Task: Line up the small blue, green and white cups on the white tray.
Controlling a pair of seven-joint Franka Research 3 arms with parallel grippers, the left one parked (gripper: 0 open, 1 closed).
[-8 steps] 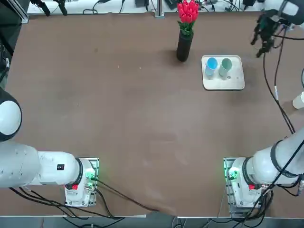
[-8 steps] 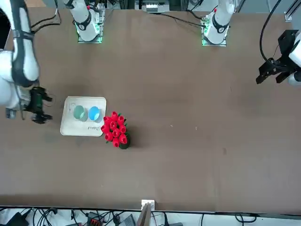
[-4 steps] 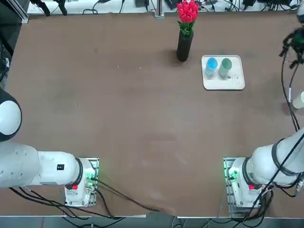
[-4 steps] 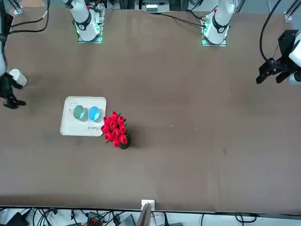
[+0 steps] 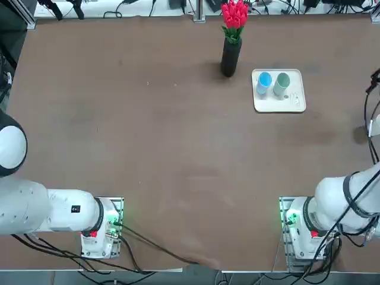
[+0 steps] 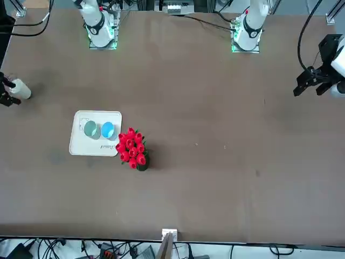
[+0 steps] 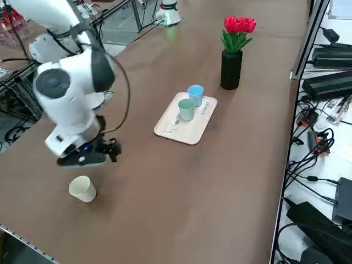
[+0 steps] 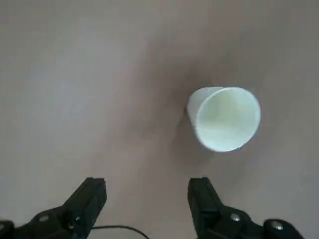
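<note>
Brown desk (image 7: 165, 192) underneath, black right end effector (image 8: 147, 186) wide open near the cream-white plastic cup (image 8: 228, 119); could probably topple it if lowered off-centre.

Brown worktop (image 5: 178, 148) with a softly shaded surface; along its far edge, a white surface (image 7: 344, 146) strewn with black cables (image 7: 311, 157) and adapters.

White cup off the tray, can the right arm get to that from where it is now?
Probably yes: the right end effector is open above the table, close to the white cup, and nothing visible stands between them.
</note>
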